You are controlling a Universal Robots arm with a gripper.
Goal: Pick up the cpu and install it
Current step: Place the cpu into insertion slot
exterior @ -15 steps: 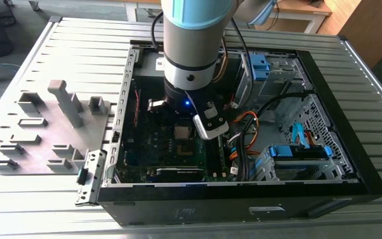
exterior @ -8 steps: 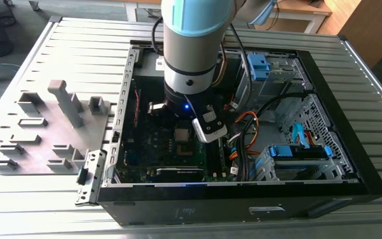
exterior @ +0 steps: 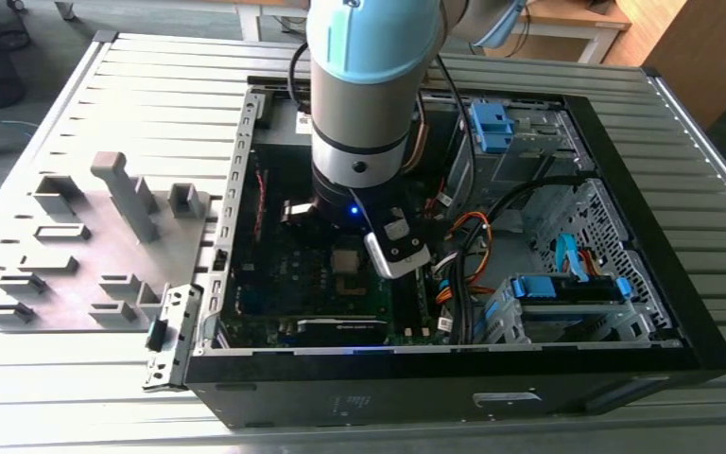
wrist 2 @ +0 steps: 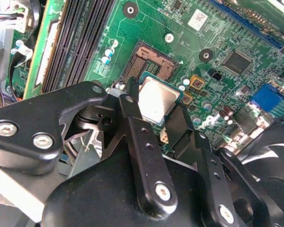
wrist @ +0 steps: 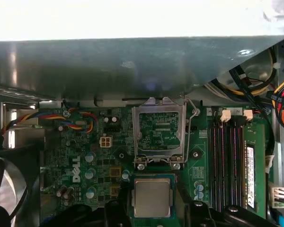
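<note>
Black gripper [wrist 2: 156, 105] clamps the cpu [wrist 2: 157, 97], a flat square chip faced dull silver.

The black links of the pincer [wrist 2: 156, 111] are covering the near edge of the cpu [wrist 2: 157, 97] and the motherboard [wrist 2: 189, 42] just behind it in the second wrist view. In the first wrist view a blurred grey surface [wrist: 132, 61] is hiding everything beyond the socket [wrist: 159, 130], ahead of the pincer, while a fan [wrist: 4, 189] off to the pincer's side is being cut by the picture's edge. In the exterior view the arm [exterior: 363, 113] is blocking the motherboard under the pincer.
</note>
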